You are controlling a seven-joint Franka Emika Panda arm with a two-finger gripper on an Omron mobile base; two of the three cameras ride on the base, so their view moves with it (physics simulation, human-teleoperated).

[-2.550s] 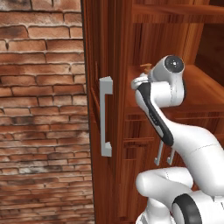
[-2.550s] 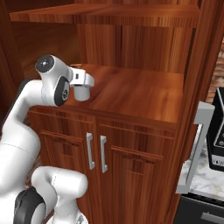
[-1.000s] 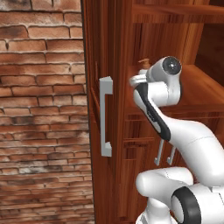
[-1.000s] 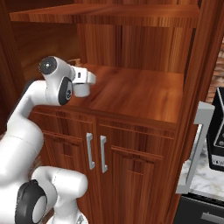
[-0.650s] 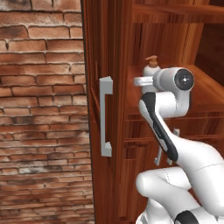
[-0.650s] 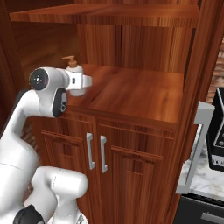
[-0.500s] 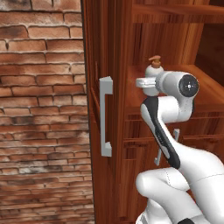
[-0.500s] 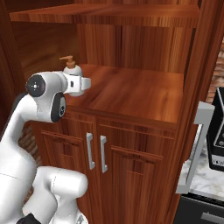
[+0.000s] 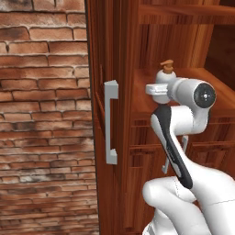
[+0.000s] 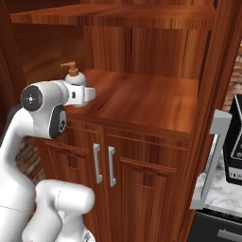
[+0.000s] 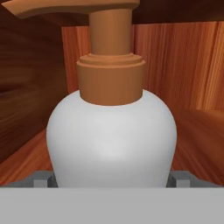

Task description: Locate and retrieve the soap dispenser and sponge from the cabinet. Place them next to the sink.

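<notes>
Even, soft rendered light, no hard glare, niche interior dim toward upper left in the right base view, faint sheen on the white bottle (image 11: pixel 111 140), edges sharp, wood grain slightly smeared.

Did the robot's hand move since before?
Yes. The gripper has moved lower and back toward the cabinet shelf's front edge, taking the soap dispenser with it.

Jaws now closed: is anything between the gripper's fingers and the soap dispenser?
Nothing: in the hand view the soap dispenser is held between the gripper's fingertips, with no other object there.
</notes>
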